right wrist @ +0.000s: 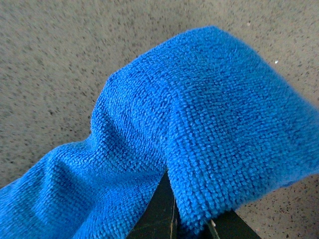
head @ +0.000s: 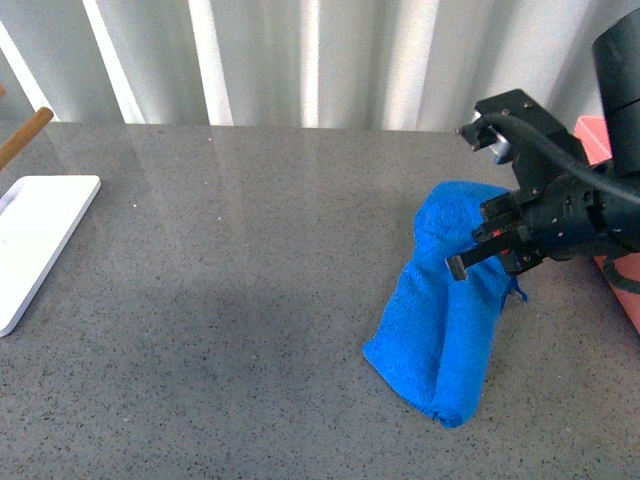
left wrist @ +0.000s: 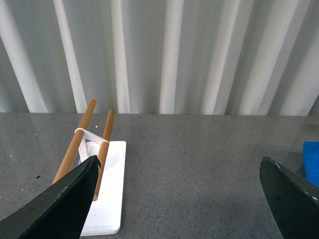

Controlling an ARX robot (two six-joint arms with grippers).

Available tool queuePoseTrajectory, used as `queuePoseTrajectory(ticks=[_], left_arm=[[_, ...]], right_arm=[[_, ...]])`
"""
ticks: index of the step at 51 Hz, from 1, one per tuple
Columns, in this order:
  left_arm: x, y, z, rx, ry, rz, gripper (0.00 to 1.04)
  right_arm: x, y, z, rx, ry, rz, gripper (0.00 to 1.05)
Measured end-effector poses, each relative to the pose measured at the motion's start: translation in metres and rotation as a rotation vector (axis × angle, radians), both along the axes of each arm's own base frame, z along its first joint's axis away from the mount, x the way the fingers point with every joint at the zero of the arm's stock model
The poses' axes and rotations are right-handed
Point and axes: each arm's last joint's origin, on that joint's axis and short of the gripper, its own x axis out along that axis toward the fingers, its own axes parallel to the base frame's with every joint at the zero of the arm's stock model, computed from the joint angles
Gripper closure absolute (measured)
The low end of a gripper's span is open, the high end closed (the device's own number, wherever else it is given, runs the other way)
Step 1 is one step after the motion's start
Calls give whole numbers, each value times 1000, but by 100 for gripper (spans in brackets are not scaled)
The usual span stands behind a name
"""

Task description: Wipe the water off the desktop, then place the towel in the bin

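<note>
The bright blue towel (head: 445, 310) lies bunched and folded on the dark speckled desktop (head: 250, 250) at the right. My right gripper (head: 480, 252) is shut on the towel's far part, its black fingers pressed into the cloth. In the right wrist view the towel (right wrist: 199, 129) fills the picture and drapes over the closed fingers (right wrist: 162, 214). The salmon-pink bin (head: 612, 250) shows only as a sliver at the right edge, behind the right arm. My left gripper (left wrist: 184, 199) is open and empty above the desktop (left wrist: 189, 164), with a corner of the towel (left wrist: 311, 162) at its side.
A flat white tray (head: 35, 240) lies at the left edge, with two wooden rods (left wrist: 82, 142) on a white base (left wrist: 107, 199). Pale pleated curtains (head: 300, 60) hang behind the desktop's far edge.
</note>
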Motion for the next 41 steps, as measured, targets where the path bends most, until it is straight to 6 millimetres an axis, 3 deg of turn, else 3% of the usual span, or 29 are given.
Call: queuePoseTrajectory(ticks=[8, 15, 29, 41], left_arm=[[0, 0, 0, 0, 0, 0, 7], [0, 0, 0, 0, 0, 0, 7], [0, 0, 0, 0, 0, 0, 7], [0, 0, 0, 0, 0, 0, 7]], right_arm=[[12, 9, -30, -15, 47, 20, 102], [11, 11, -44, -1, 76, 30, 102], [15, -1, -45, 17, 56, -13, 102], [40, -11, -48, 2, 40, -78, 102]])
